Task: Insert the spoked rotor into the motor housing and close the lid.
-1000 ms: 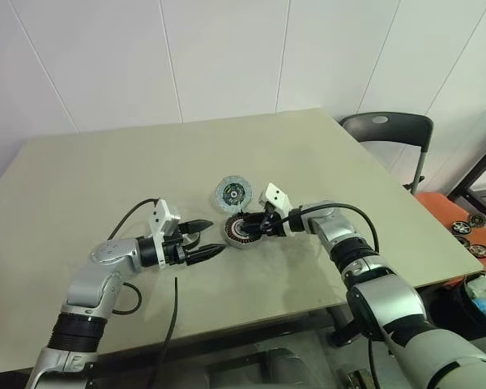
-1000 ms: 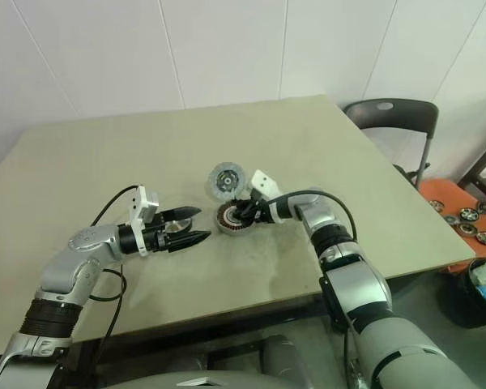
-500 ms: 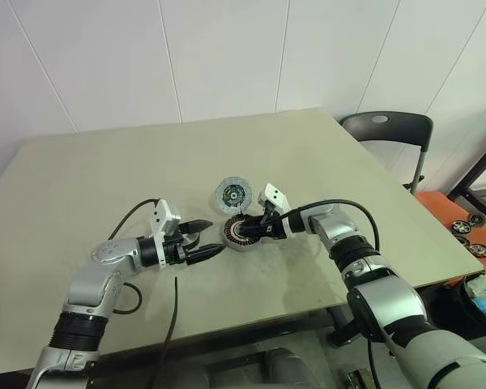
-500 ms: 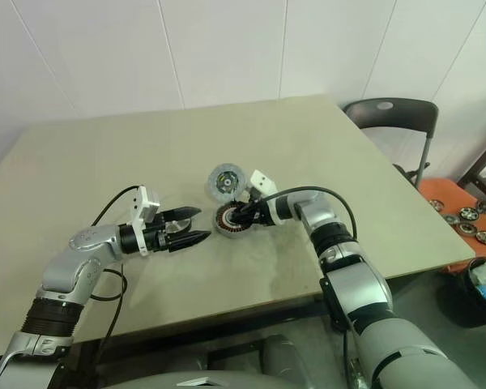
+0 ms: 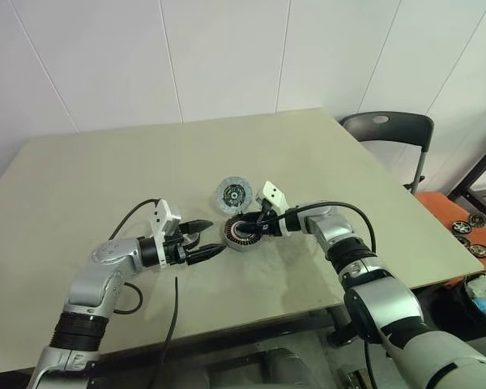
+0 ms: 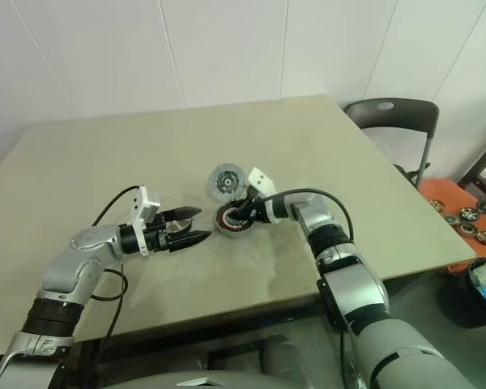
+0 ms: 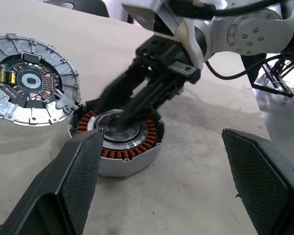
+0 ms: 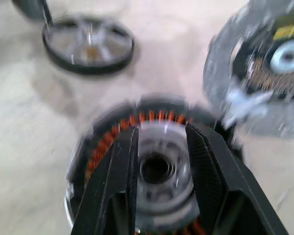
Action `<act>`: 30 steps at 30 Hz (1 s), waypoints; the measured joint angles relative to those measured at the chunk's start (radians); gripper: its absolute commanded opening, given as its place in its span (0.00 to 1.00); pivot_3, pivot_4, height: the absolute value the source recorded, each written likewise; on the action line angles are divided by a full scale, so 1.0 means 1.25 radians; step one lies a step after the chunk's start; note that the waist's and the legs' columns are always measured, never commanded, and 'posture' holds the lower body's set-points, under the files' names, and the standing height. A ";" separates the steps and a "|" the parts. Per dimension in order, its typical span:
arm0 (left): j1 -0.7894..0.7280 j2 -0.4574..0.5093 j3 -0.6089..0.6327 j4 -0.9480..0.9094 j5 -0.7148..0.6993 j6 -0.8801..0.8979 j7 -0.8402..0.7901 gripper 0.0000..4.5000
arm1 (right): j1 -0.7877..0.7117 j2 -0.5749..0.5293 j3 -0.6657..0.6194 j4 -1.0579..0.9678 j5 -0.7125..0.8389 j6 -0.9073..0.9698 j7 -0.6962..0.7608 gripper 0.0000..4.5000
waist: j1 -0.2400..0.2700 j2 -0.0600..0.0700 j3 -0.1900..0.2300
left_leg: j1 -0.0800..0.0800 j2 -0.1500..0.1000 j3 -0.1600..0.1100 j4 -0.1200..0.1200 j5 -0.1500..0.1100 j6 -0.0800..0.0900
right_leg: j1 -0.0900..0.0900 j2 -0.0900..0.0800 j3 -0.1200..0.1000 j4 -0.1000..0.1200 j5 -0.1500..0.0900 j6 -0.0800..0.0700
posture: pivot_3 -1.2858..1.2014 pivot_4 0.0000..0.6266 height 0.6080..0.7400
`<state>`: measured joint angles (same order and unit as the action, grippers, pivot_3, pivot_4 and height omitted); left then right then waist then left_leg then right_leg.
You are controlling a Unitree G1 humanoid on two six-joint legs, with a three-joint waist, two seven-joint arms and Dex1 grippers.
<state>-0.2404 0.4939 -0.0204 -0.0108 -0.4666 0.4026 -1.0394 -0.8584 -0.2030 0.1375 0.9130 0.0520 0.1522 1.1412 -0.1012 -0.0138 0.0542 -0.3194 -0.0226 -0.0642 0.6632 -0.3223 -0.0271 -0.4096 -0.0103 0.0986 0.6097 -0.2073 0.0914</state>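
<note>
Risk lies at the motor housing [image 7: 118, 142] — right gripper [image 8: 159, 147] straddles its silver hub, fingers partly closed around it, and could tip the cup. Spoked rotor [image 8: 88, 44] lies near the wide-open left gripper [image 5: 209, 237] — lid [image 7: 27, 85] touches the housing.

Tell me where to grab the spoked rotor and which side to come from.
Take the spoked rotor by its thin rim, coming from above. It lies flat on the table, so a level pinch would likely scrape the surface. One finger could drop through a gap between spokes, the other outside the rim. The open left gripper is nearest.
</note>
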 measured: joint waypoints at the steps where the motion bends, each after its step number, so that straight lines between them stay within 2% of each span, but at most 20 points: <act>1: 0.000 -0.001 0.000 0.000 0.000 0.000 0.000 0.91 | 0.000 0.000 -0.003 -0.006 0.009 0.000 0.009 0.36 | 0.000 0.000 0.000 | 0.000 0.000 0.000 0.000 0.000 0.000 | 0.000 0.000 0.000 0.000 0.000 0.000 | 0.52 0.00 1.00; 10: 0.000 -0.003 0.000 0.000 0.000 -0.001 0.000 0.91 | 0.000 -0.001 -0.007 -0.024 0.025 0.012 0.011 0.36 | 0.001 0.000 0.000 | 0.000 0.000 -0.001 0.000 0.000 0.000 | 0.000 0.000 0.000 0.000 0.000 0.000 | 0.52 0.00 1.00; 15: 0.002 -0.003 0.000 0.000 0.000 -0.002 -0.001 0.91 | 0.003 -0.025 -0.010 -0.025 0.023 -0.008 0.014 0.01 | 0.002 0.000 0.000 | 0.000 0.000 -0.001 0.000 0.000 0.000 | 0.000 0.000 0.000 0.000 0.000 0.000 | 0.52 0.00 1.00; 19: 0.003 -0.003 0.000 0.000 0.000 -0.002 -0.001 0.91 | 0.026 -0.037 0.019 -0.033 0.004 -0.013 0.036 0.01 | 0.001 0.000 0.000 | 0.000 0.000 0.000 0.000 0.000 0.000 | 0.000 0.000 0.000 0.000 0.000 0.000 | 0.52 0.00 1.00; 30: 0.003 -0.003 0.000 0.000 0.000 -0.002 -0.001 0.91 | 0.029 -0.023 0.032 -0.005 -0.016 -0.015 0.003 0.01 | 0.001 0.000 0.000 | 0.000 0.000 0.000 0.000 0.000 0.000 | 0.000 0.000 0.000 0.000 0.000 0.000 | 0.52 0.00 1.00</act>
<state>-0.2369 0.4908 -0.0211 -0.0109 -0.4666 0.4003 -1.0409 -0.8217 -0.2318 0.1775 0.9065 0.0323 0.1337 1.1452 -0.0999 -0.0139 0.0541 -0.3194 -0.0228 -0.0640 0.6633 -0.3223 -0.0271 -0.4094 -0.0105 0.0986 0.6094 -0.2074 0.0915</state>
